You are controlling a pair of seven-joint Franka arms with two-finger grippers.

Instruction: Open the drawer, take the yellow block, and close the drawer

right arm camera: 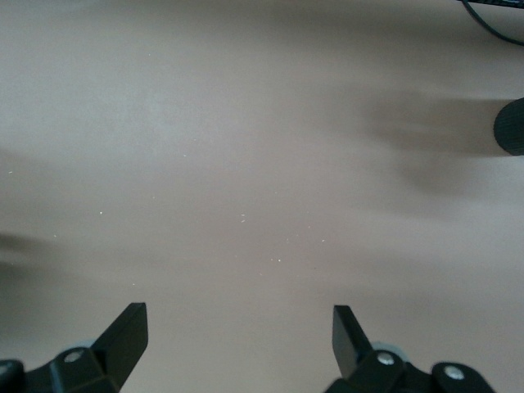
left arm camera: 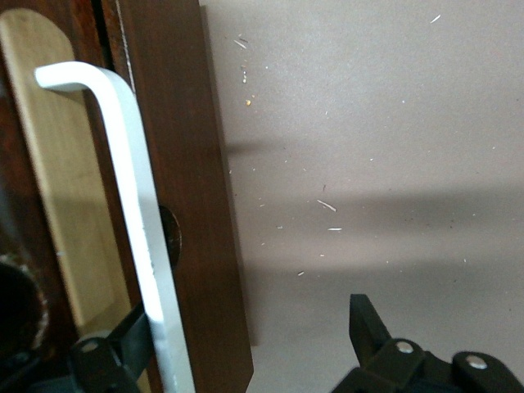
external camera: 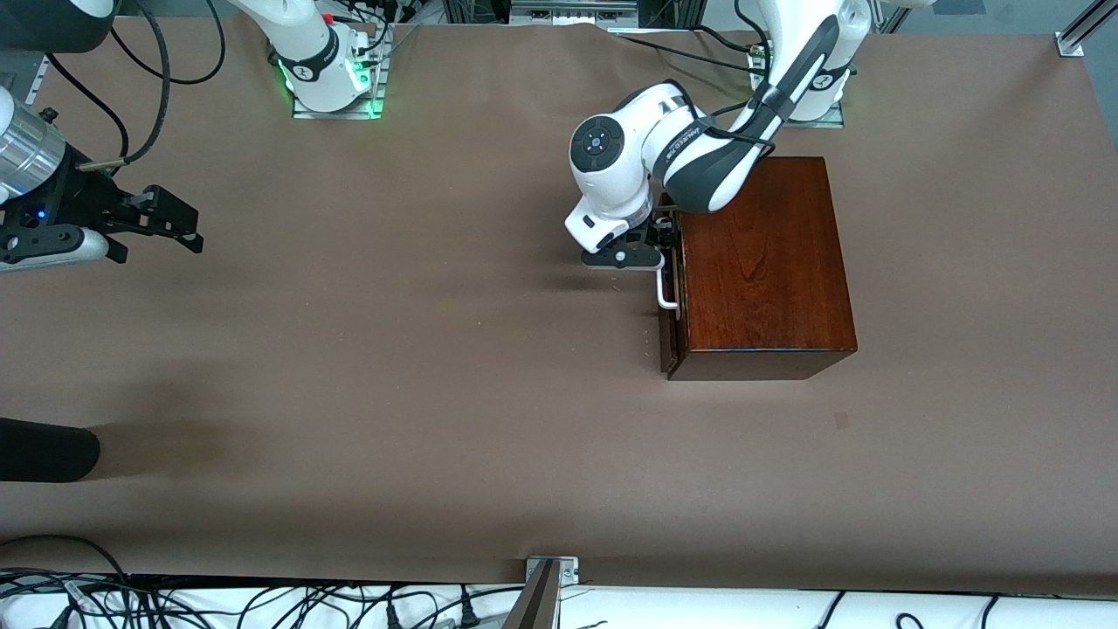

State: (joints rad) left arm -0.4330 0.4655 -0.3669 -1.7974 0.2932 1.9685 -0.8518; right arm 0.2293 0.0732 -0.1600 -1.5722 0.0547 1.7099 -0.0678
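Fingers of the right gripper (external camera: 179, 229) are spread wide and hold nothing. They hang over bare brown worktop (external camera: 419, 376) at the right arm's end, where this arm waits, well apart from everything else. Its wrist view shows mainly the two dark fingertips (right arm camera: 123, 332) and paper-covered surface below them, so it is probably parked out of the way until something needs lifting.

Moving across toward the left arm's end, the left gripper (external camera: 661, 246) sits at the front of the dark reddish-brown wooden box (external camera: 760, 262). Its fingers are also spread, set either side of the white bar handle (left arm camera: 139, 237): one fingertip (left arm camera: 135, 336) lies behind the bar, against the drawer (left arm camera: 184, 196) front, and the other (left arm camera: 368, 323) stands clear over the worktop. Nothing is pinched yet. That straddle looks like the setup for closing on the bar or hooking it, then pulling.

Seen from the front camera, the drawer front sits almost flush with the box, perhaps with a thin gap, so the drawer counts as shut or barely started. No yellow block shows in any view; judging from the task, it is likely inside the closed drawer.

Lettering runs along the left arm's dark forearm cover, too small to read. No other labels or writing are legible.
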